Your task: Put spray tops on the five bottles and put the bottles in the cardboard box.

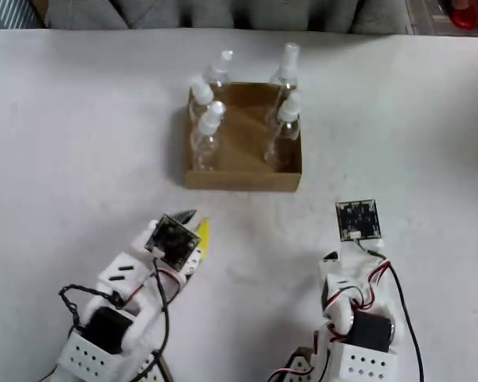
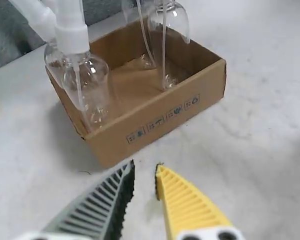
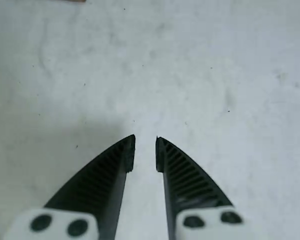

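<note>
The 5 bottles [image 1: 205, 145] stand upright in the box [image 1: 243, 181], 3 along one side wall and 2 along the opposite one. Each seems to carry its white spray top [image 1: 212, 118]. The box sits on the table [image 1: 72, 127], in front of both arms. The left gripper [image 2: 145, 172] is low over the table, near the box's front wall, its grey and yellow fingers drawn almost together with nothing between them. The right gripper [image 3: 145, 145] is over bare table, also nearly closed and empty. I judge the task is at its end, with no step left in hand. The next move probably calls only for both arms to retreat without knocking the box.
</note>
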Motion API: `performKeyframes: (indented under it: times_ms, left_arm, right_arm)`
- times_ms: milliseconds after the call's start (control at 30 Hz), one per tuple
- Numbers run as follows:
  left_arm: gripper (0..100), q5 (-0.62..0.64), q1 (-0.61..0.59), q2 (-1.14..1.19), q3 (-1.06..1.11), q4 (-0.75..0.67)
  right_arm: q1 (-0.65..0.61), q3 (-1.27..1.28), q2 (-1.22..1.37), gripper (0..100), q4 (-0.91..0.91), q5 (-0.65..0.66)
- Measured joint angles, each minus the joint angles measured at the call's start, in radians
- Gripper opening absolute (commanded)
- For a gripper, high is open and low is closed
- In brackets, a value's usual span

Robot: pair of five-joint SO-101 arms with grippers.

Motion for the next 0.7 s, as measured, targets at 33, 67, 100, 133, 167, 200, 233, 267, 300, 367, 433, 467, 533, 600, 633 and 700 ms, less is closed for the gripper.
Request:
performKeyframes:
  times_ms: [33,67,100,133,167,200,233,267,300,367,433,467,533,600,633,700]
  left_arm:
    - [2,0.000,0.005,0.000,0.000,0.000]
    - [2,0.000,0.012,0.000,0.000,0.000]
    - [2,0.000,0.021,0.000,0.000,0.000]
    - [2,0.000,0.037,0.000,0.000,0.000]
    - [2,0.000,0.049,0.000,0.000,0.000]
    - [2,0.000,0.063,0.000,0.000,0.000]
    - [2,0.000,0.074,0.000,0.000,0.000]
    - [2,0.000,0.083,0.000,0.000,0.000]
    - [2,0.000,0.087,0.000,0.000,0.000]
    - [2,0.000,0.091,0.000,0.000,0.000]
    - [2,0.000,0.091,0.000,0.000,0.000]
    - [2,0.000,0.091,0.000,0.000,0.000]
    - [2,0.000,0.091,0.000,0.000,0.000]
    - [2,0.000,0.091,0.000,0.000,0.000]
    - [2,0.000,0.091,0.000,0.000,0.000]
    - [2,0.000,0.091,0.000,0.000,0.000]
  right_arm:
    - [0.000,0.000,0.000,3.3,0.000,0.000]
    - [0.000,0.000,0.000,3.3,0.000,0.000]
    - [0.000,0.000,0.000,3.3,0.000,0.000]
    - [0.000,0.002,-0.002,3.2,0.000,0.000]
    - [0.000,0.011,-0.006,3.1,0.000,0.000]
    - [0.000,0.015,-0.005,3.1,0.000,0.000]
    - [0.000,0.017,-0.005,3.1,0.000,0.000]
    - [0.000,0.021,-0.008,3.1,0.000,0.000]
    - [0.000,0.026,-0.011,3.1,0.006,0.000]
    - [0.000,0.026,-0.011,3.1,0.020,0.000]
    - [-0.018,0.026,-0.011,3.1,0.034,-0.002]
    - [-0.040,0.026,-0.011,3.1,0.048,0.000]
    - [-0.080,0.032,-0.011,3.1,0.060,0.000]
    - [-0.095,0.041,-0.009,3.1,0.063,0.000]
    - [-0.091,0.043,-0.011,3.1,0.063,0.000]
    - [-0.087,0.055,-0.012,3.1,0.063,0.000]
